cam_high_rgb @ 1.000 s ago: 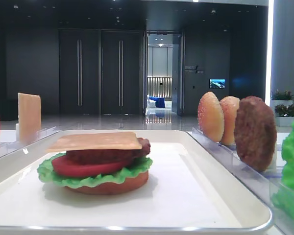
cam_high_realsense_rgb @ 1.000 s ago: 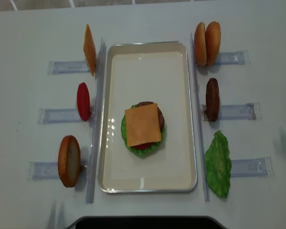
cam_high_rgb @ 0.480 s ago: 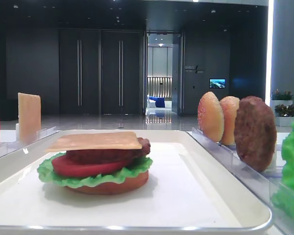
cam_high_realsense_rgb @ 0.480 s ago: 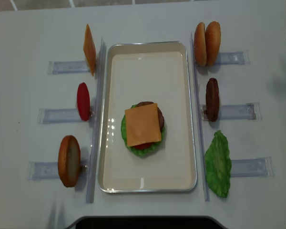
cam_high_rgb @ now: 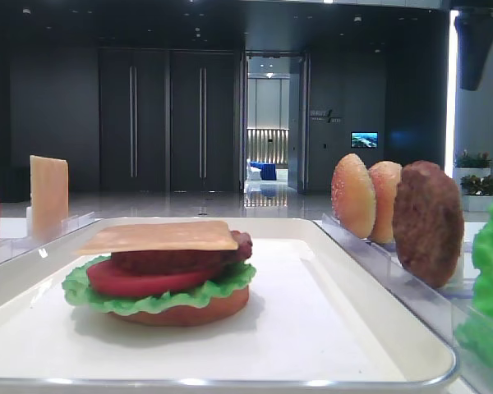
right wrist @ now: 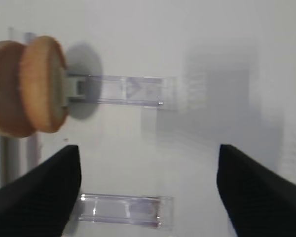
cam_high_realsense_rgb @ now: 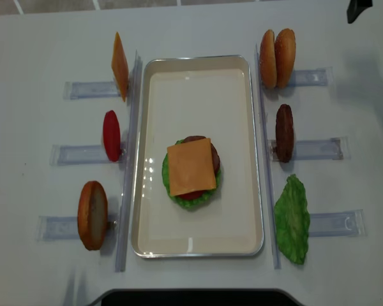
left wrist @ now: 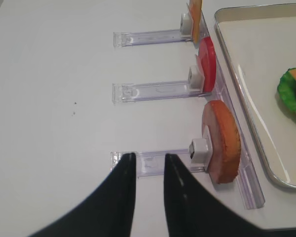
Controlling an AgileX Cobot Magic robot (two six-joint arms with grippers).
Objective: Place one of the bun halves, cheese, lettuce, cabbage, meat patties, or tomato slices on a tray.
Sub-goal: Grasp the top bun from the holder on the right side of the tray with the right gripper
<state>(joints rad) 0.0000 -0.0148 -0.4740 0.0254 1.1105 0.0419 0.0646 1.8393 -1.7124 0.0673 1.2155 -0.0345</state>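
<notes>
The tray (cam_high_realsense_rgb: 198,76) holds a stack of bun, lettuce, tomato and patty with a cheese slice (cam_high_realsense_rgb: 191,167) on top. On stands to its right are two bun halves (cam_high_realsense_rgb: 277,57), a meat patty (cam_high_realsense_rgb: 284,132) and a lettuce leaf (cam_high_realsense_rgb: 292,219). To its left stand a cheese slice (cam_high_realsense_rgb: 120,65), a tomato slice (cam_high_realsense_rgb: 112,135) and a bun half (cam_high_realsense_rgb: 92,214). Cabbage is out of view. My right gripper (right wrist: 148,192) hovers open and empty, right of the bun halves (right wrist: 27,84). My left gripper (left wrist: 149,163) is slightly open and empty, over the stand left of the bun half (left wrist: 222,140).
Clear plastic stands (cam_high_realsense_rgb: 313,148) lie on the white table on both sides of the tray. Long clear rails (cam_high_realsense_rgb: 129,159) run along the tray's two long edges. A dark edge (cam_high_realsense_rgb: 191,298) borders the near side of the table.
My right gripper has travelled from the table's right edge to the far right corner, near the two bun halves. The left arm and all food pieces are unmoved.
</notes>
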